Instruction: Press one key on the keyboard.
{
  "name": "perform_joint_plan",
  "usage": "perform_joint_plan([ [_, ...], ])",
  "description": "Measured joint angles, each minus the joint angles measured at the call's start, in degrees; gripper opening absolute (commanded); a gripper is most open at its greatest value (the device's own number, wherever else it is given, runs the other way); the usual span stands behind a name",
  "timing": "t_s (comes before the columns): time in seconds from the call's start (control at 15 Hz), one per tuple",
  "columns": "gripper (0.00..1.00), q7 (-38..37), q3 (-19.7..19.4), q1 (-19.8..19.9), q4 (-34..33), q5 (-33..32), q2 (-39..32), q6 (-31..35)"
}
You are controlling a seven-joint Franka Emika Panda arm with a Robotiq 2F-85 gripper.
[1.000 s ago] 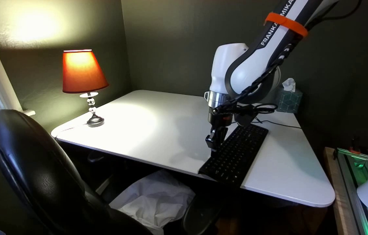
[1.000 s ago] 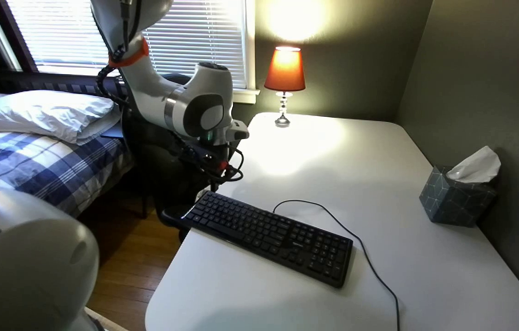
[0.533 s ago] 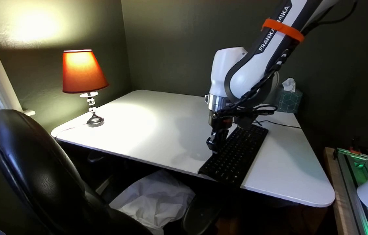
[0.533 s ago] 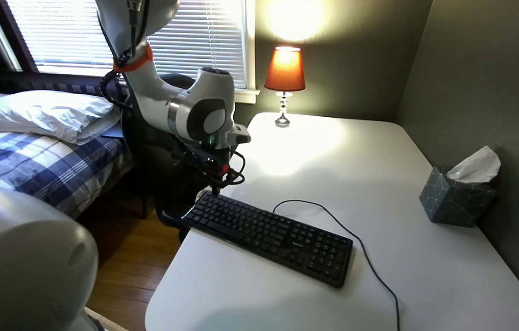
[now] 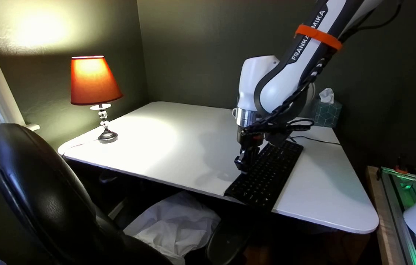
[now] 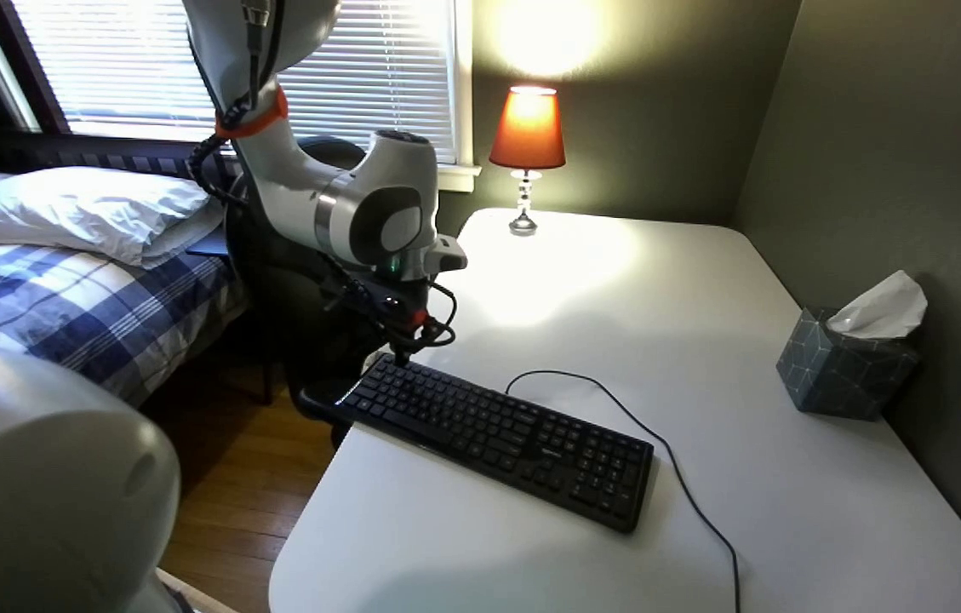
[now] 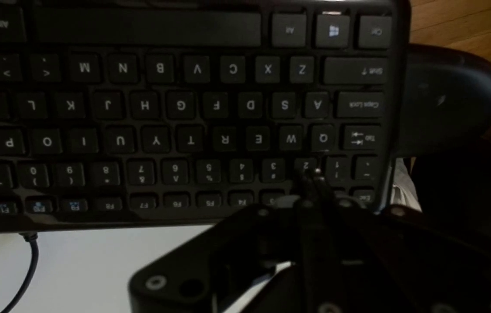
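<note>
The black keyboard (image 5: 272,171) lies on the white desk, also seen in an exterior view (image 6: 501,438). In the wrist view the keyboard (image 7: 157,140) appears upside down and fills the upper part. My gripper (image 7: 310,174) is shut and empty, its fingertips together over the lower part of the "2" key (image 7: 306,164), beside the "1" key (image 7: 337,167). In both exterior views the gripper (image 5: 244,171) points down at keys near one corner of the keyboard. I cannot tell whether the tips touch the key. A thin cable (image 6: 701,513) runs from the keyboard.
The desk (image 5: 182,143) carries a red-shaded lamp (image 5: 95,82) and a tissue box (image 6: 846,366). A black office chair (image 5: 42,191) stands at the desk edge. One keyboard end reaches the desk edge, above a chair armrest (image 7: 445,100). A bed (image 6: 97,281) is beyond.
The arm has come down a little and shifted slightly over the keyboard, so the fingertips are now lower, at the key rows. The gripper stays shut. The keyboard has not moved.
</note>
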State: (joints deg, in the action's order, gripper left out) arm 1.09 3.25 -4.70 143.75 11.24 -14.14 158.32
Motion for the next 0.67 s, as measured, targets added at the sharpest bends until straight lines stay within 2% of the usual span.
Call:
perform_joint_plan([
  [0.67, 0.0, 0.1, 1.5, 1.3, -0.2, 0.1, -0.8, 0.0],
])
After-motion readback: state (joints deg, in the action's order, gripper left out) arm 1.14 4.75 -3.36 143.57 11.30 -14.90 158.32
